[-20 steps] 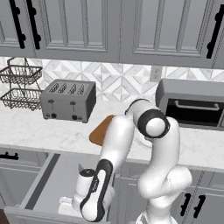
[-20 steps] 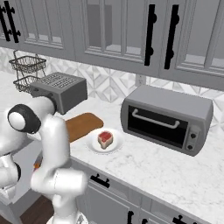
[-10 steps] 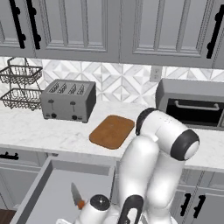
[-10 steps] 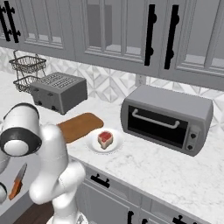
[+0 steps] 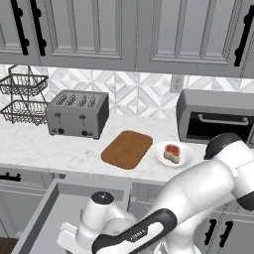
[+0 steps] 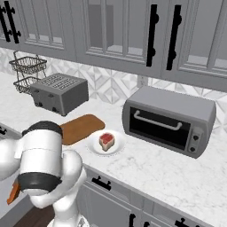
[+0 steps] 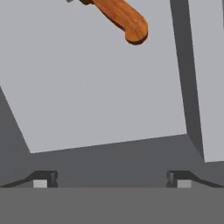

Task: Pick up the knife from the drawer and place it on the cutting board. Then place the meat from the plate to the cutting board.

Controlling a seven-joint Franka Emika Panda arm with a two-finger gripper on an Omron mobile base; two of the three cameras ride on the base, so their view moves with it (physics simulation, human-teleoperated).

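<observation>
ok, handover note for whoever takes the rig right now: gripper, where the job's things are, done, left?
Gripper: open, empty, above the open drawer, short of the knife.
Knife: lying on the drawer floor, its orange-brown handle at the top edge of the hand view, ahead of the fingertips; blade cut off by the frame.
Board: bare, on the counter right of the toaster.
Meat: on the plate, beside the board.
Done: drawer open, arm brought over it.
Left: close on the handle, grasp, put the knife on the board, then move the meat to the board.
</observation>
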